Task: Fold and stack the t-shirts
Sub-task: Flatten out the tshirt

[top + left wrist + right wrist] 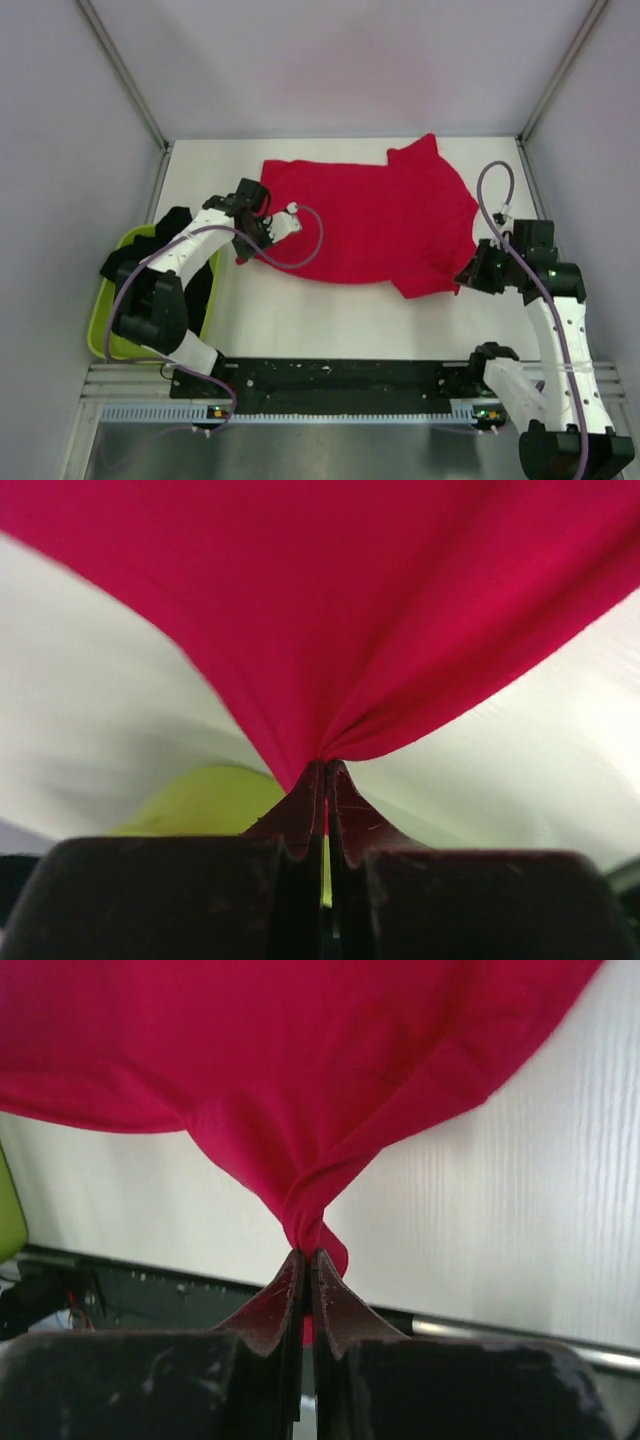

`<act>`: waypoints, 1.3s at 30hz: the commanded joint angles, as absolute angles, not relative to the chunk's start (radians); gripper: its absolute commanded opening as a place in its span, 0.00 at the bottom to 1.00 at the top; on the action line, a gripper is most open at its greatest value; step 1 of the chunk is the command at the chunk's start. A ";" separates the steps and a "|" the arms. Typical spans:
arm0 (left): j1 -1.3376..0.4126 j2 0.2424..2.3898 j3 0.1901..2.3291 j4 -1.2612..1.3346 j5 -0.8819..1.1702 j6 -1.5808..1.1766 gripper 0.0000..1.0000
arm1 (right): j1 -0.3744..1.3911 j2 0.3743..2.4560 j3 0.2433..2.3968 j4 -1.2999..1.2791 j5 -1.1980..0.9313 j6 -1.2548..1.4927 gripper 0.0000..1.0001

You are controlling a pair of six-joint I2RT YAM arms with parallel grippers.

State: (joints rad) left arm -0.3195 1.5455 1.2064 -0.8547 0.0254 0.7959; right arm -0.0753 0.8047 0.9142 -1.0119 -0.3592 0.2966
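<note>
A bright red t-shirt (370,220) lies spread across the middle of the white table. My left gripper (250,235) is shut on its near left corner; the cloth bunches at the fingertips in the left wrist view (330,610). My right gripper (468,275) is shut on its near right corner, where the red cloth (300,1080) twists into the pinch. Black t-shirts (185,255) lie in and over a lime-green tub (105,335) at the left.
The green tub stands at the table's left edge under my left arm. Grey walls (340,60) close in the back and both sides. A black rail (340,375) runs along the near edge between the arm bases.
</note>
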 commanded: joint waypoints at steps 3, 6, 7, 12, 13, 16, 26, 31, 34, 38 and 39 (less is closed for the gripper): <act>-0.314 1.457 1.045 -0.937 0.095 0.801 0.00 | -0.035 0.739 0.907 -1.238 -0.334 0.350 0.00; -0.313 1.468 1.016 -0.916 0.086 0.782 0.00 | -0.038 0.745 0.853 -1.157 -0.319 0.359 0.00; -0.313 1.476 1.022 -0.898 0.077 0.763 0.00 | -0.037 0.755 0.824 -1.103 -0.336 0.370 0.00; -0.308 1.545 1.087 -0.865 0.067 0.686 0.00 | -0.035 0.911 0.776 -0.838 -0.350 0.434 0.00; -0.305 1.552 1.089 -0.864 0.071 0.680 0.00 | -0.026 0.951 0.779 -0.800 -0.350 0.433 0.00; -0.304 1.557 1.063 -0.845 0.064 0.672 0.00 | -0.009 1.050 0.781 -0.758 -0.289 0.410 0.00; -0.302 1.588 1.126 -0.755 -0.069 0.650 0.00 | -0.009 1.153 0.932 -0.715 -0.183 0.356 0.00; -0.278 1.770 1.612 -0.542 -0.311 0.690 0.00 | -0.026 1.472 1.565 -0.560 -0.135 0.313 0.00; -0.241 1.937 2.159 -0.503 -0.370 0.625 0.00 | -0.040 1.731 2.146 -0.563 -0.182 0.317 0.00; -0.230 1.962 2.366 -0.260 -0.339 0.689 0.00 | -0.078 1.966 2.708 -0.542 -0.196 0.409 0.00; -0.230 1.941 2.320 -0.202 -0.322 0.713 0.00 | -0.093 1.974 2.729 -0.507 -0.201 0.426 0.00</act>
